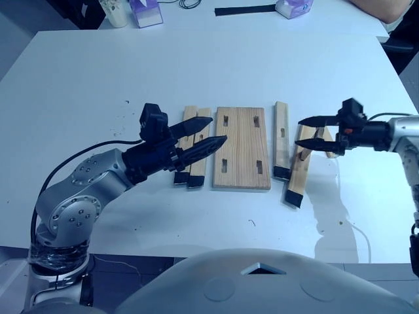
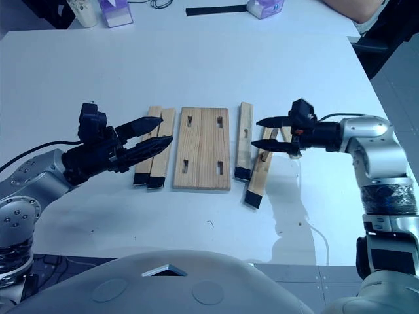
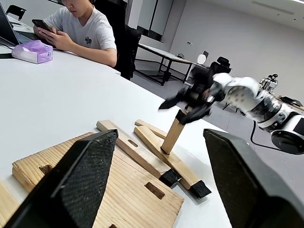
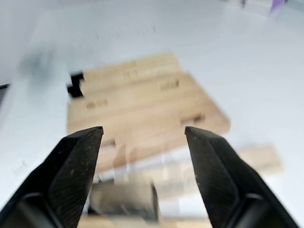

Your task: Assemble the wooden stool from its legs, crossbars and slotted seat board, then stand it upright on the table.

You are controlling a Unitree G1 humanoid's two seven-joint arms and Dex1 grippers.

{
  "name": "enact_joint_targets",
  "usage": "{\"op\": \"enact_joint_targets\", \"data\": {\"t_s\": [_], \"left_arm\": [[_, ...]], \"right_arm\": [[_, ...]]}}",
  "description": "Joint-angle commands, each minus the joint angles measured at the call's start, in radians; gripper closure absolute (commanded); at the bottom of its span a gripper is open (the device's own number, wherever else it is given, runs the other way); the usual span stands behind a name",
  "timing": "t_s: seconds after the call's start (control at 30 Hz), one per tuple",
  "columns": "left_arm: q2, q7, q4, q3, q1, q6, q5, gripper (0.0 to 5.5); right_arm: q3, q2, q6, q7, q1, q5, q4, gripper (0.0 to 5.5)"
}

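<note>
We judge assembly barely begun: the seat board (image 1: 241,148) lies flat mid-frame on the tabletop (image 1: 98,72), legs (image 1: 281,140) loose on either side, only one crossbar slotted into a right-hand leg, with the left end effector (image 1: 218,129) spread above the left-hand pair and the right end effector (image 1: 299,133) spread around a tilted stick (image 3: 172,135).

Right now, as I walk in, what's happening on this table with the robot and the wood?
A robot is putting together a wooden stool, and only one crossbar is joined to a leg so far. The seat board lies flat on the table with two legs either side. The left gripper hovers open over the left legs. The right gripper, also open, is above the right legs, where a short piece stands tilted beneath it.
</note>
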Motion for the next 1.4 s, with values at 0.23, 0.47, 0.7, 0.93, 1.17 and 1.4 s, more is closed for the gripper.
{"op": "enact_joint_targets", "data": {"t_s": [0.23, 0.47, 0.7, 0.93, 1.17, 1.4], "left_arm": [[-0.010, 0.014, -0.023, 0.000, 0.008, -0.007, 0.013, 2.18], [-0.015, 0.014, -0.012, -0.005, 0.003, -0.006, 0.028, 2.18], [-0.023, 0.016, -0.002, -0.012, -0.007, -0.006, 0.040, 2.18], [-0.015, 0.008, 0.007, -0.007, -0.012, 0.004, 0.043, 2.18], [0.000, -0.008, 0.021, -0.006, -0.031, 0.018, 0.036, 2.18], [0.035, -0.050, 0.062, -0.006, -0.084, 0.048, 0.023, 2.18]], "right_arm": [[-0.039, 0.067, 0.115, -0.186, -0.024, 0.120, -0.297, 2.33], [-0.013, 0.107, 0.094, -0.247, -0.038, 0.086, -0.279, 2.57], [-0.021, 0.141, 0.125, -0.286, -0.133, 0.127, -0.263, 2.57], [-0.049, 0.147, 0.175, -0.322, -0.192, 0.206, -0.315, 2.57], [0.023, 0.109, 0.033, -0.287, -0.013, 0.062, -0.301, 2.57], [0.130, 0.149, -0.290, -0.268, 0.199, -0.178, 0.028, 2.57]]}}
